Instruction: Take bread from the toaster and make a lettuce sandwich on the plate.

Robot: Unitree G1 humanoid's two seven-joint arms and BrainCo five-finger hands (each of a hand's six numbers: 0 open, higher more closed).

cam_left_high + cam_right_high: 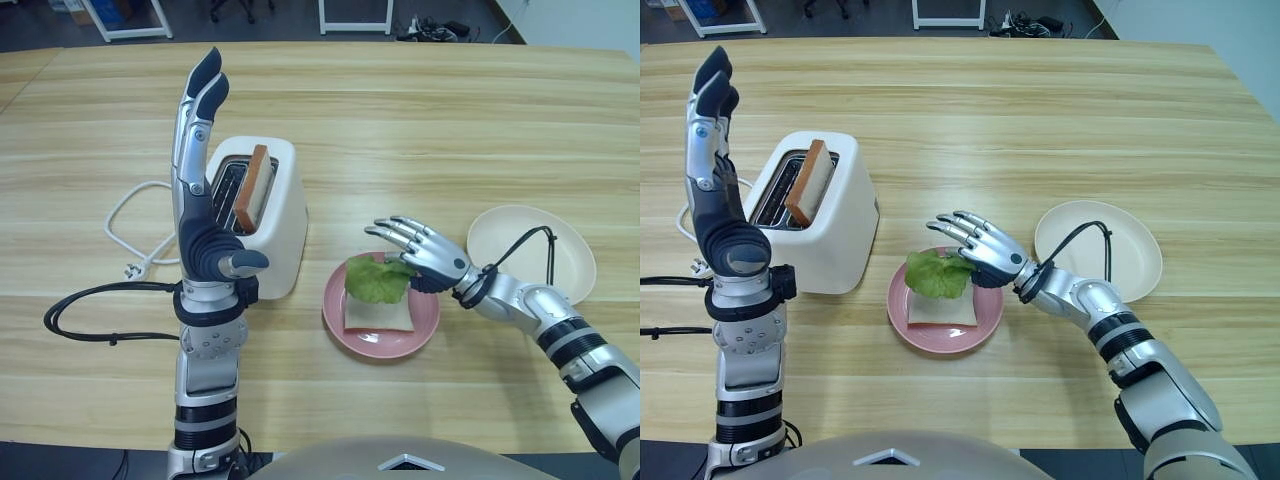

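Toaster [272,228]: white, left of centre on table [450,130]. Inside: one bread [258,187], on edge in the right slot, the one nearer the plate, top half poking out.

Plate [390,346]: pink, just right of toaster, not touching it. On it: base slice [385,318] lying flat, lettuce [375,280] on top, covering the slice's far part and leaving the near part bare.

Bowl [575,250]: cream, right of plate, near but apart. Black wire [546,229] from the right wrist looped across it.

Counts: 1 toaster, 1 plate, 1 bowl, 2 pieces of bread (one in toaster, one on plate), 1 lettuce leaf, 2 hands.

Left hand [197,215] – raised upright at toaster's front-left corner, fingers straight and pointing up, thumb out toward toaster. Released, holding nothing. Contact with toaster: cannot tell.

Right hand [428,252] – palm down over plate's right rim, fingers spread, nearly straight, pointing left just over the lettuce's right edge. Nothing gripped. Contact with lettuce: cannot tell.

Also on table: white cord [130,215] with plug, curled left of toaster; black cable [90,298] looped by the left arm.
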